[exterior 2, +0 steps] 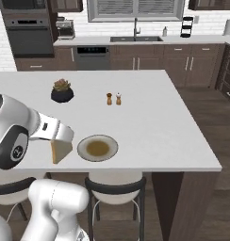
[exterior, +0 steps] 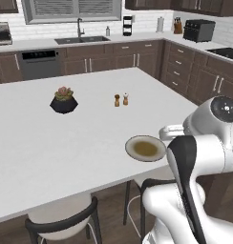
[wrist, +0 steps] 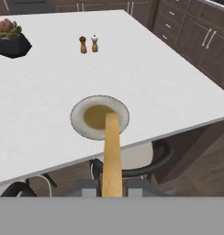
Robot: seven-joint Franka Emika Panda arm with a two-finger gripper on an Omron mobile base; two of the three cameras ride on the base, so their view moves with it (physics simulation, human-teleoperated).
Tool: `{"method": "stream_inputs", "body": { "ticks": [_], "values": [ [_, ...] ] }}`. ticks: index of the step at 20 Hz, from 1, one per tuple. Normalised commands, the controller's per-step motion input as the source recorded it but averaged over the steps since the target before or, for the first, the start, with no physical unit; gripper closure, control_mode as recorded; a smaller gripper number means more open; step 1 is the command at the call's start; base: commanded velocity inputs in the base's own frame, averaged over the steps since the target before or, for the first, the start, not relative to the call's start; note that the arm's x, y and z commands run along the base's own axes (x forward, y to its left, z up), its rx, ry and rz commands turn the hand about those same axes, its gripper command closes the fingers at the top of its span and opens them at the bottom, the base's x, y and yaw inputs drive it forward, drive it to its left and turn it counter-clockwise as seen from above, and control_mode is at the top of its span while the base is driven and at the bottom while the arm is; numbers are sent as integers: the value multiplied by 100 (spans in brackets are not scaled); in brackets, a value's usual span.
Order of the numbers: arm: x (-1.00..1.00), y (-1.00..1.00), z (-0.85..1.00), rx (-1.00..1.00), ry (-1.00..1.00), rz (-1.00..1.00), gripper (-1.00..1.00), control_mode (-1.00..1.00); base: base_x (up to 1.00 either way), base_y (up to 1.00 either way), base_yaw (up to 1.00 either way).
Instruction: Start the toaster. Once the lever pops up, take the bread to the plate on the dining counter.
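The bread (exterior 2: 60, 149), a thin tan-golden slice with a smooth matte face, is standing on its edge in the lower left of the right base view, and the gripper (wrist: 112, 187) is clamped on it. In the hand view it is showing as a narrow strip reaching up over the near rim of the plate (wrist: 77, 120). This round, shallow cream plate with a brownish middle is lying near the front edge of the smooth white dining counter (exterior 2: 150, 117).

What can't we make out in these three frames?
- Pincer fingertips: in the right base view the hand body and the bread cover them; in the hand view the bread stands between them.
- Bread face: the hand view sees it edge-on.
- Plate right rim: the arm overlaps it in the left base view.
- Gap between bread and dining counter: cannot tell.
- Toaster: too small for its lever.
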Motion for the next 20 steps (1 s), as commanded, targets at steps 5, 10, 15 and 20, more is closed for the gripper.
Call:
{"method": "stream_inputs", "body": {
  "ticks": [5, 10, 15, 20],
  "values": [
    [8, -5, -1, 0, 0, 2, 100, -100, 14, -3, 1],
    [64, -25, -18, 4, 0, 29, 100, -100, 0, 0, 0],
    [77, 0, -12, 16, 10, 36, 100, -100, 0, 0, 0],
    [63, 0, -23, 38, 21, 32, 100, -100, 0, 0, 0]
  ]
}}
